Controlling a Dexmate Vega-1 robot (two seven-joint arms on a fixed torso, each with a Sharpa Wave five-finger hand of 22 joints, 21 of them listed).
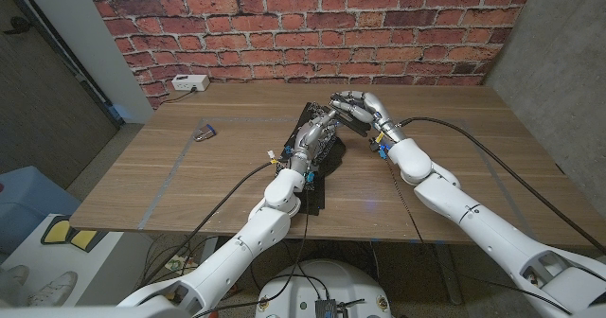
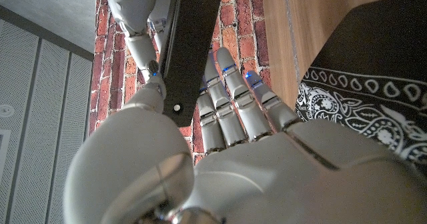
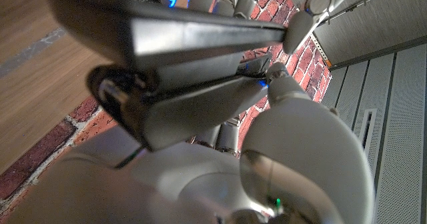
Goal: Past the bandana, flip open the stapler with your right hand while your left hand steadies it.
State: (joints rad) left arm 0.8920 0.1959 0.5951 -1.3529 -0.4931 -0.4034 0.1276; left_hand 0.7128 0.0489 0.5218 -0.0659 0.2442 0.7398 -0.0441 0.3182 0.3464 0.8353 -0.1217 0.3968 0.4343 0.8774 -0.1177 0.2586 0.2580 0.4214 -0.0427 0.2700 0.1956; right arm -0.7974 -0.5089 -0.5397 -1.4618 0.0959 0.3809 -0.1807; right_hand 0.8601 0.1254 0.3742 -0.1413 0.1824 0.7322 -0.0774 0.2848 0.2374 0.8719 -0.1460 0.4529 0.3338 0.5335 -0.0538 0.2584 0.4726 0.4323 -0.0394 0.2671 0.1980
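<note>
Both arms reach to mid-counter (image 1: 189,185), meeting over the black bandana (image 1: 317,171). The left robot hand (image 1: 312,136) grips the black stapler (image 1: 331,119) between thumb and extended fingers. The right robot hand (image 1: 358,105) curls over its far end, gripping the hinged top, which stands partly apart from the base.

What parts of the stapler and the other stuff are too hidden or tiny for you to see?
- Stapler: in the head view both hands cover it, so how far it has opened is unclear.
- Left hand and right hand: in the head view their fingers overlap, hiding the exact grip.
- Bandana: cut off by the left wrist picture's edge.
- Small object on the table: too small in the head view to identify.
- White box by the wall: too small to identify.
</note>
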